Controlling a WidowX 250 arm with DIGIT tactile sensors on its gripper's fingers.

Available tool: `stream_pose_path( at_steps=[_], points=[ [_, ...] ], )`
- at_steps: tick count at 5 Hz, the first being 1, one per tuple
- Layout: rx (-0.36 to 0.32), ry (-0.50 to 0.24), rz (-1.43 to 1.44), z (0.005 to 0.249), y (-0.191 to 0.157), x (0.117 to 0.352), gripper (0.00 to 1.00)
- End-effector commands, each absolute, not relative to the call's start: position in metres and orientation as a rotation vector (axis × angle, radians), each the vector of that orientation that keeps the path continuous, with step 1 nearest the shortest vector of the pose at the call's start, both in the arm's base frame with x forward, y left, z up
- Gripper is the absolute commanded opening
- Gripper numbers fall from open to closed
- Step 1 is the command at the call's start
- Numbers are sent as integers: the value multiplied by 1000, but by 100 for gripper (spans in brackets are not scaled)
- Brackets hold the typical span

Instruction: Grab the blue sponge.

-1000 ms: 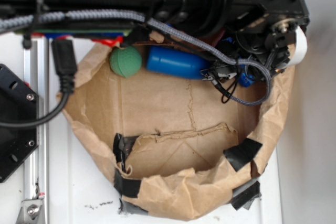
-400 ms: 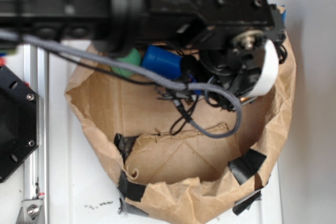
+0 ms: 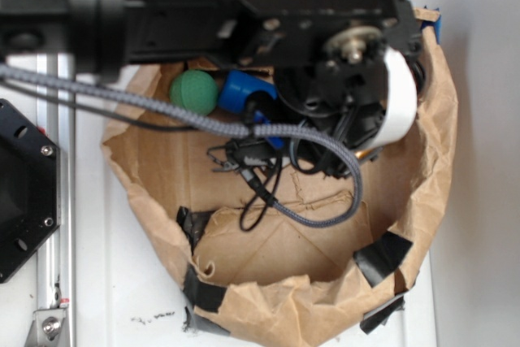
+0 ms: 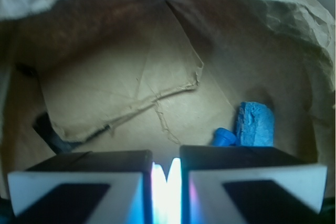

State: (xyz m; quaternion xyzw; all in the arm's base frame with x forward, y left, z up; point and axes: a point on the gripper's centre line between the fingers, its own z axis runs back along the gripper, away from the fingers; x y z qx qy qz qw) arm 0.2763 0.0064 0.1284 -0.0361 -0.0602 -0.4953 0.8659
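Note:
The blue sponge (image 4: 254, 124) stands on edge against the brown paper wall at the right of the wrist view, rough and light blue. It is ahead and to the right of my gripper (image 4: 166, 156), well apart from it. A smooth blue bottle tip (image 4: 224, 137) lies just left of the sponge. My two fingers (image 4: 94, 161) are drawn close together with only a thin bright slit between them and nothing held. In the exterior view the arm (image 3: 325, 46) hides the sponge and the fingers.
A crumpled brown paper bag (image 3: 268, 298) patched with black tape (image 3: 380, 256) walls in the floor. A green ball (image 3: 193, 91) and the blue bottle (image 3: 244, 91) lie at the back. A grey braided cable (image 3: 309, 209) hangs in the bag. A black mount (image 3: 20, 193) stands at the left.
The arm has swung out over the bag and risen, now covering the bottle's right end. The cable loop has dropped lower over the bag floor.

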Motion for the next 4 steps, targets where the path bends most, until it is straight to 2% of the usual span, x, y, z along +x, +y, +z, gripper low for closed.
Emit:
stream_pose_path(
  at_steps=[1,2,4],
  points=[
    [-37,-165,-1011,139,15,283,100],
    [-30,-180,-1006,128,18,298,100],
    [-83,-222,-917,120,15,316,100]
  ],
)
